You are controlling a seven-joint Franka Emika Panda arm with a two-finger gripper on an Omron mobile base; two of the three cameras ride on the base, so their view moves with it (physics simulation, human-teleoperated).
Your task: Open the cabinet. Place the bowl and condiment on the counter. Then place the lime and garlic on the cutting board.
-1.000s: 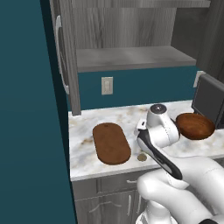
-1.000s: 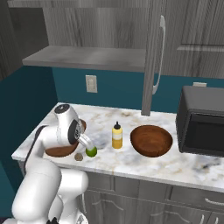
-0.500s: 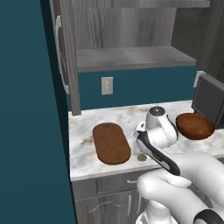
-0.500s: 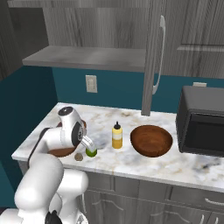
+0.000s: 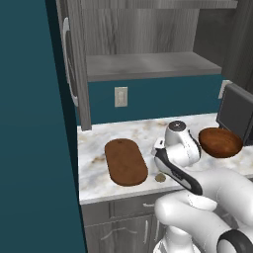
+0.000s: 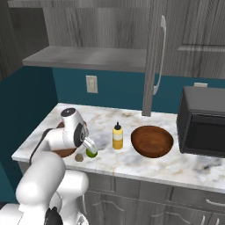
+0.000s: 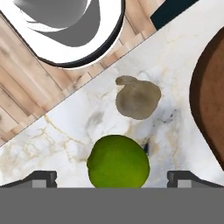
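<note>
**What the surfaces look like**

We see the counter (image 7: 65, 131) as polished white marble with beige and grey veins, smooth throughout. The lime (image 7: 118, 162) has a bright green skin with a soft sheen; the garlic (image 7: 138, 97) looks dull, papery and tan. The cutting board (image 5: 125, 161) is dark brown wood, matt, faintly grained — the bowl (image 6: 152, 140) a warmer reddish wood with a slight gloss inside. The condiment (image 6: 117, 136) bottle reads as smooth yellow plastic. We note grey wood-grain on the cabinet (image 6: 189, 39) and brushed silver metal on its handle (image 6: 160, 55).
</note>
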